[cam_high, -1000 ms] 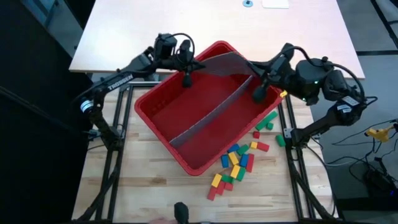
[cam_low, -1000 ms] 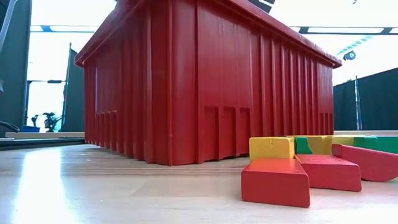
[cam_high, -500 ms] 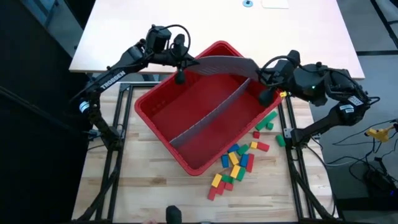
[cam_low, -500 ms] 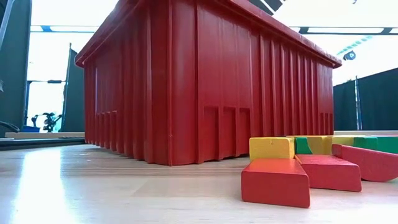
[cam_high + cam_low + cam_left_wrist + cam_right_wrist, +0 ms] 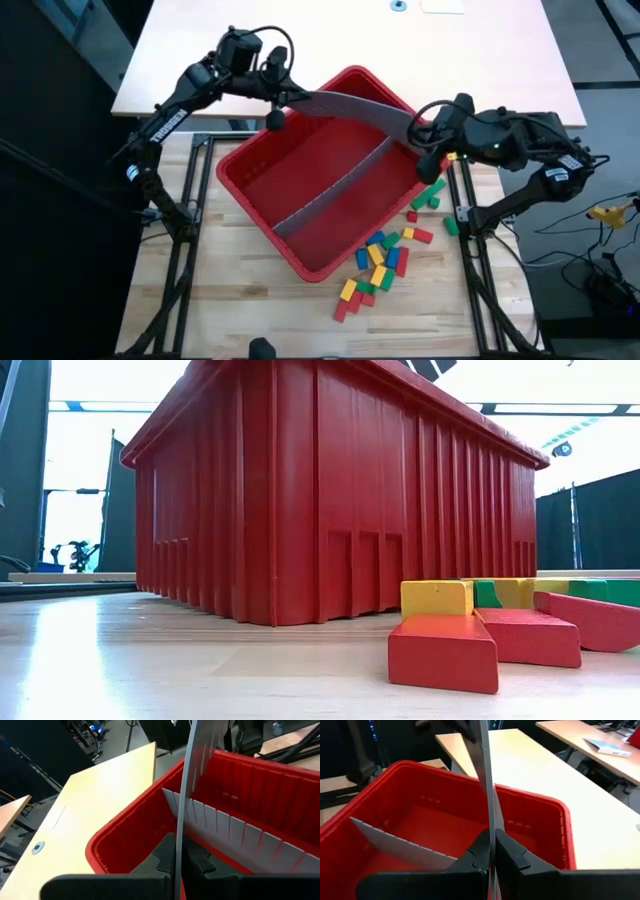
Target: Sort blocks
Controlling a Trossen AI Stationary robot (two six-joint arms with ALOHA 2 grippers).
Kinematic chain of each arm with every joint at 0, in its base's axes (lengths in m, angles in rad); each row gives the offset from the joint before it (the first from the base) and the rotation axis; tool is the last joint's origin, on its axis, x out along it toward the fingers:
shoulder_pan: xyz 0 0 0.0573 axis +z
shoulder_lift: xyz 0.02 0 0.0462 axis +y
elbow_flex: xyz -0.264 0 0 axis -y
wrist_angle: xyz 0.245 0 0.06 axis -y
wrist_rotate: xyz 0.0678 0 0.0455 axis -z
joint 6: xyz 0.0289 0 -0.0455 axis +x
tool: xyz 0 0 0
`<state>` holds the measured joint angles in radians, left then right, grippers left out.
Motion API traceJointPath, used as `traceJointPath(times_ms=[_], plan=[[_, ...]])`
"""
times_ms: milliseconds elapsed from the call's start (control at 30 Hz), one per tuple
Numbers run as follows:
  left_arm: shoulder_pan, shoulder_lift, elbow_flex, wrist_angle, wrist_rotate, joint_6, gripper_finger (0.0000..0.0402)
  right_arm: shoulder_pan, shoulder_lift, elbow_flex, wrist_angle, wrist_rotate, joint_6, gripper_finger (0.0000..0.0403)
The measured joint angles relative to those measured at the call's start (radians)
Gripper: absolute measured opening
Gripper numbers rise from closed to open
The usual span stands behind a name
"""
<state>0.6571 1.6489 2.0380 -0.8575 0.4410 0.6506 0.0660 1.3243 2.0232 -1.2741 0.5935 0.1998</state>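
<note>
Two grippers, left (image 5: 272, 100) and right (image 5: 425, 140), are pinched on a grey panel (image 5: 350, 105) held over the red bin (image 5: 250, 205); slotting it comes next. Blocks (image 5: 380, 255) lie unsorted at the bin's near right.

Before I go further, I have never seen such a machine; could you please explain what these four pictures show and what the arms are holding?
It is a robot with two dark arms at a wooden table. One picture looks straight down, one looks level across the table top, and two come from cameras on the wrists. A big red bin stands on the table, with a grey slotted divider inside. Beside it lie small blocks in red, green, blue and yellow. The left gripper and the right gripper each pinch one end of a second grey panel, holding it above the bin. In the wrist pictures you see this panel edge-on between that arm's fingers.
</note>
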Motion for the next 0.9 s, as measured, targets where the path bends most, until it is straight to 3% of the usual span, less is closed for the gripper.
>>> traceJointPath(times_ms=[533, 900], plan=[[-0.001, 0.0, 0.137, -0.044, 0.005, 0.023, 0.0, 0.008, 0.019, -0.008, -0.048, -0.144, 0.065, 0.0], [-0.001, 0.0, 0.144, -0.067, 0.075, 0.032, 0.0, 0.01, 0.019, -0.053, -0.057, -0.276, 0.093, 0.0001]])
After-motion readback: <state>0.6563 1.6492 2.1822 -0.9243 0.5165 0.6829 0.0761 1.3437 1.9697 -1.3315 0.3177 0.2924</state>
